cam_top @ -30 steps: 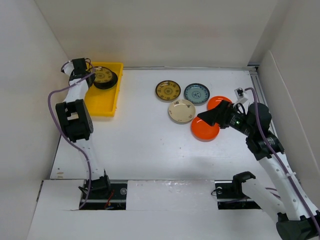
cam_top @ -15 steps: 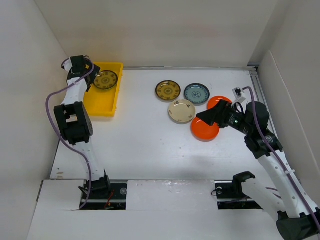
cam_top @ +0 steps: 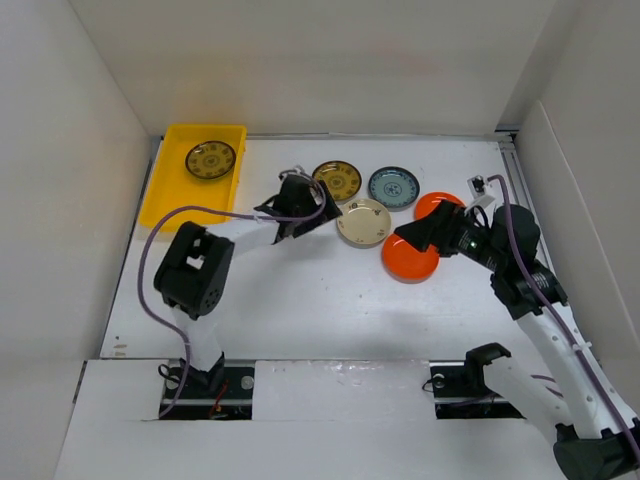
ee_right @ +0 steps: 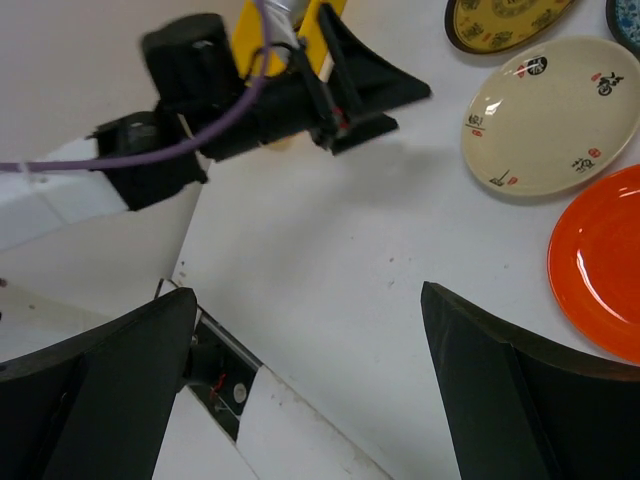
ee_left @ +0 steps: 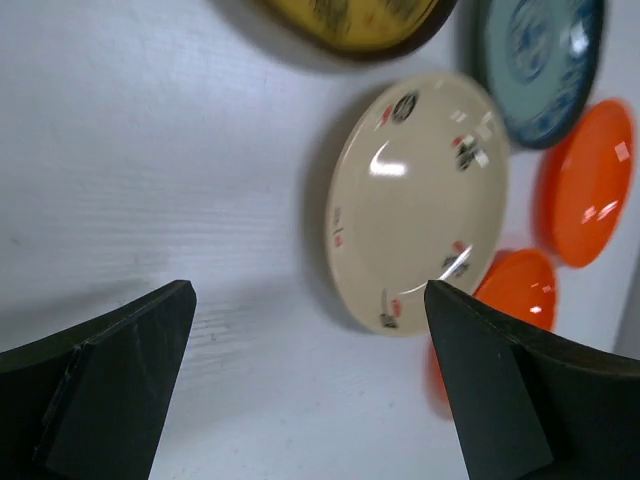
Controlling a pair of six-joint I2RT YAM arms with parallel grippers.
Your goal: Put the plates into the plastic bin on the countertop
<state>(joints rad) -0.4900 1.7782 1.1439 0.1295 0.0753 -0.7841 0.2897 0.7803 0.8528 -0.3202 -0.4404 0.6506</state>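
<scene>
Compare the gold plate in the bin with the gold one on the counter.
The bin plate sits in the yellow bin, at its far end; the counter plate sits on the white countertop. The bin plate has no neighbour; the counter plate has the teal plate and cream plate beside it. Both: round, gold-patterned, flat.

One plate (cam_top: 211,159) lies in the far-left bin (cam_top: 180,207)

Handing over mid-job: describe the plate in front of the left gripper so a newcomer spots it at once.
On the countertop, right of the yellow plastic bin, five plates cluster. The cream plate lies at the cluster's near-left, ahead of the open left gripper. It is the only pale one, with dark and red marks, beside a brown-gold plate, a teal plate and an orange plate.
</scene>
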